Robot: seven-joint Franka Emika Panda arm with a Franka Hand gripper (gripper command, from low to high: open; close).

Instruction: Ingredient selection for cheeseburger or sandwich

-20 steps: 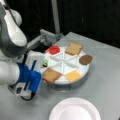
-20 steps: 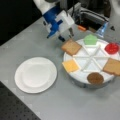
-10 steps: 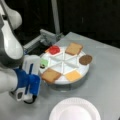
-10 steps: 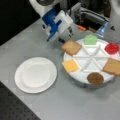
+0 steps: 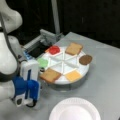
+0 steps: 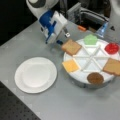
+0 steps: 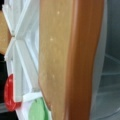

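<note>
Probably a robotics lab: a grey table [image 6: 30,45] against black backdrop, a perforated board [image 6: 15,110] just beside the table's edge.

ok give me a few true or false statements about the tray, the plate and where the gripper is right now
1. The white plate has nothing on it. True.
2. The gripper is beside the toast square at the tray's edge. True; in the wrist view that toast fills most of the frame.
3. The yellow cheese square sits on the plate. False; it lies on the rim of the segmented tray.
4. The tray holds only one toast square. False; a second toast square lies on its far side.
5. The dark brown patty is stacked on the red disc. False; each lies in its own place on the rim.
</note>
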